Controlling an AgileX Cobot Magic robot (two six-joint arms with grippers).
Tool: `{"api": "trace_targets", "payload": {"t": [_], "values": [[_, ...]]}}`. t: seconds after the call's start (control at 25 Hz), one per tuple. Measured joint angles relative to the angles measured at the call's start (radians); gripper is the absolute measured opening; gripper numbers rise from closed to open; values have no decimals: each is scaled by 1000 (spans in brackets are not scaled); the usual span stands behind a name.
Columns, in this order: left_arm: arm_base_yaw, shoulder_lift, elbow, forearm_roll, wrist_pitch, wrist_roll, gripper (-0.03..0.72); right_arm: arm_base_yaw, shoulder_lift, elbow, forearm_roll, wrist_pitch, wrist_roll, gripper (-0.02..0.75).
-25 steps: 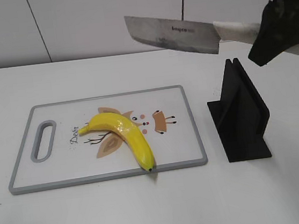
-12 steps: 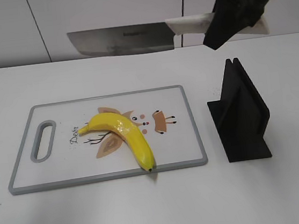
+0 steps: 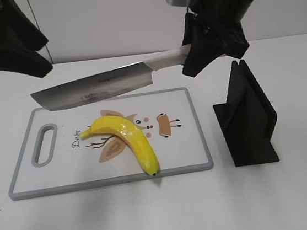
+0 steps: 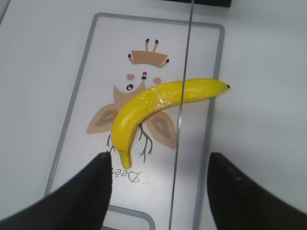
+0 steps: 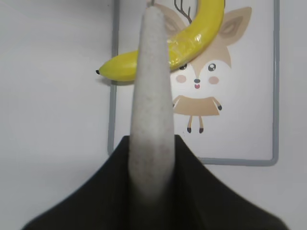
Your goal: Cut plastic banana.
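Plastic banana (image 3: 127, 140) lies whole under the knife (image 3: 96, 86) clamped in the right tool (image 3: 204, 45); left tool (image 4: 158, 191) gapes empty.

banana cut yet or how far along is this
Not cut yet. Done: the right gripper has the knife in its grasp. In hand: the blade hangs over the cutting board, above the whole plastic banana. The left gripper hovers open. Left: the cut itself.
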Motion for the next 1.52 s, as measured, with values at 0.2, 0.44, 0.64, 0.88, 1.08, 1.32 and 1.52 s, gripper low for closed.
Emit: {"api": "trace_targets", "payload": {"t": [0.2,0.44,0.64,0.88,1.08,1.32,1.52], "values": [[-8,84,0,22,-4,10,587,0,28,-2,11,0,-26,169],[-8,147,-1,24,-9,11,587,0,32,-2,24,-21,-30,169],[-8,165,-1,24,-58,12,528,0,33,-2,43,-34,-32,169],[-8,168,-1,24,-65,12,274,0,33,-2,48,-64,-32,169],[-8,186,-1,34,-42,12,80,0,33,-2,84,-66,-32,168],[-9,188,-1,52,-63,-49,0,0,36,-2,85,-87,17,168],[-13,191,-1,61,-75,-62,0,4,42,-2,41,-90,126,174]]}}
